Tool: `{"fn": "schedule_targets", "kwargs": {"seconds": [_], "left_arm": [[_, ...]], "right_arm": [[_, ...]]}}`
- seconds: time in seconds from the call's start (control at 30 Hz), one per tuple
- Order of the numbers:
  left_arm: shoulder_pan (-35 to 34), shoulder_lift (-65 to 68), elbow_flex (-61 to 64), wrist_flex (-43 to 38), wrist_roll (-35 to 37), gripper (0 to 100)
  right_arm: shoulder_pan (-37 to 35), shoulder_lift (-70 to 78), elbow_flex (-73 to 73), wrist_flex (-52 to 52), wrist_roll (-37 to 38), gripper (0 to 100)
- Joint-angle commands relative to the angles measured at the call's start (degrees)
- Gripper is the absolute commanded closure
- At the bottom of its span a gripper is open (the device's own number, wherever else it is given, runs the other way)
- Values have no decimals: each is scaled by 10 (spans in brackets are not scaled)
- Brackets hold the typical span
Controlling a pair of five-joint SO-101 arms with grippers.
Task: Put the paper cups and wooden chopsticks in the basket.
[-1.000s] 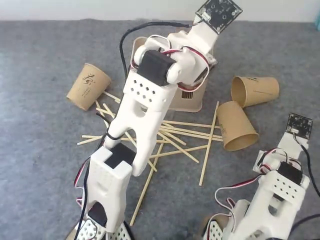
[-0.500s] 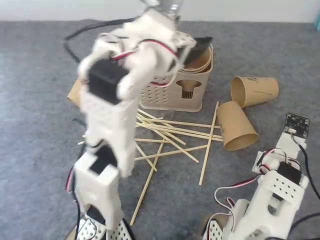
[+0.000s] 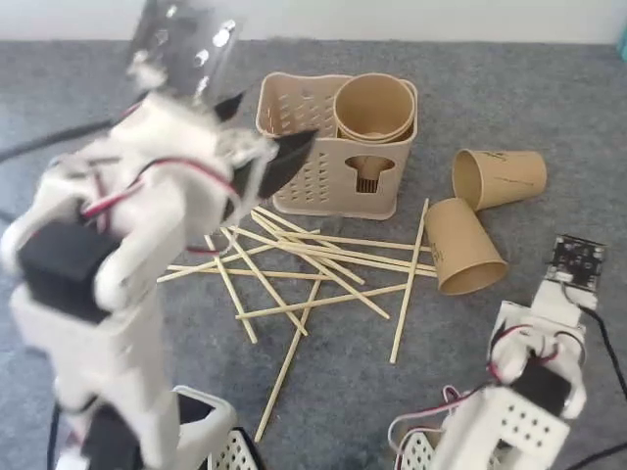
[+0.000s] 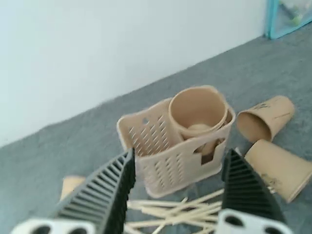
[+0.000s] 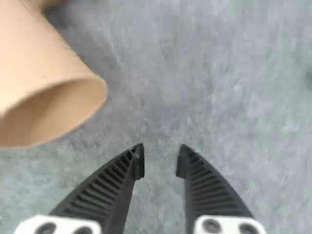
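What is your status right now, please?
Left gripper open, empty, near basket. Right gripper open beside lying cup. Nested cups in basket; three cups and chopsticks outside it.

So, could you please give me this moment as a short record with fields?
basket: upright on the table, holding stacked paper cups
loose cups: two cups on their sides beside the basket, on the right arm's side; a third cup on the basket's other side
chopsticks: scattered on the table in front of the basket
left gripper: wide open, empty, raised, facing the basket
right gripper: open a little, empty, over the table next to a lying cup
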Motion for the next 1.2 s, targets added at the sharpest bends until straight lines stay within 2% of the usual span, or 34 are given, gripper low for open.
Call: {"fn": "schedule_targets", "kwargs": {"seconds": [0.0,0.13,0.27,0.47,0.6,0.87,1.03,1.17], "left_arm": [[-60,-96,88,14,2,725],[-152,-193,198,-15,2,725],[-233,-273,294,-42,1,725],[-289,-340,438,-52,-47,725],[-326,-382,573,-122,-47,725],[-337,-516,854,-273,-46,725],[-337,-585,902,-292,-45,725],[-337,-617,917,-295,-11,725]], "right_arm": [[-60,-96,-5,33,37,844],[-112,-93,-13,17,80,843],[-128,-57,-21,-29,105,833],[-126,38,-38,-93,156,738],[-129,102,-46,-140,175,738],[-141,246,-46,-269,171,738],[-154,329,-47,-371,138,739],[-180,385,-47,-430,119,771]]}}
